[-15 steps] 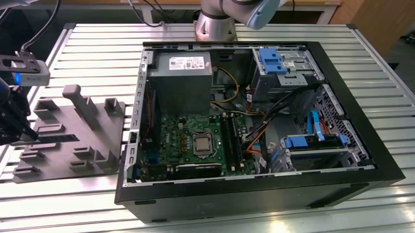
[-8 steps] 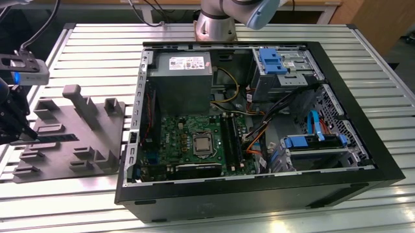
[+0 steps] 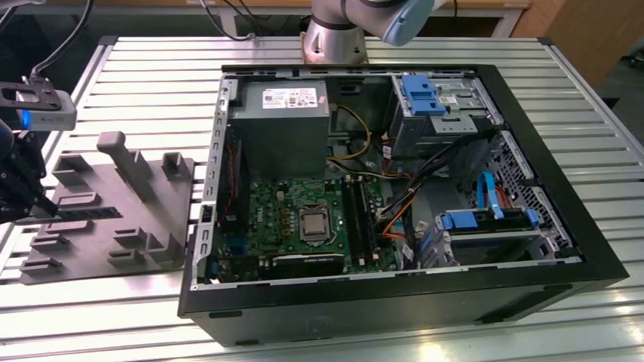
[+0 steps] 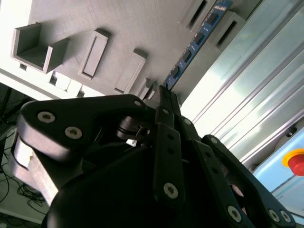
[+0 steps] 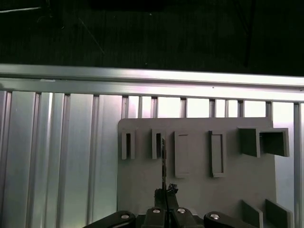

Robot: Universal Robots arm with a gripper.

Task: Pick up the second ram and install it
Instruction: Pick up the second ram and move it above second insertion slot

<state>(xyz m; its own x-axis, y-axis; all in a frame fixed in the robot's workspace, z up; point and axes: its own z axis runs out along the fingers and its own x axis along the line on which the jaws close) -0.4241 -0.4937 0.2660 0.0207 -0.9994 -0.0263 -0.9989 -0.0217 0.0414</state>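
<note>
The ribbed metal tabletop [image 3: 151,68] carries everything. Its biggest load is the open computer case [image 3: 563,249], lying on its side with the motherboard [image 3: 271,219] facing up and the long black memory slots [image 3: 357,219] near the board's middle. The grey holder tray [image 3: 151,219] sits well apart from those slots, beside the case on the exterior view's left.

My end effector [image 3: 38,205] is down at the tray's far edge, on the exterior view's left, so the whole tray and the case wall lie between me and the slots.

The second ram [image 3: 89,213] is held in my gripper above the tray. Its long axis runs across the exterior view and points from my fingertips toward the case. In the second wrist view the stick [image 4: 195,43] runs straight out from my end effector [image 4: 164,95]. In the first wrist view I see it edge-on [image 5: 163,161], a thin dark line ahead of my end effector [image 5: 166,191].

My fingers are drawn together on the stick's near end, and I judge them clamped on it.
</note>
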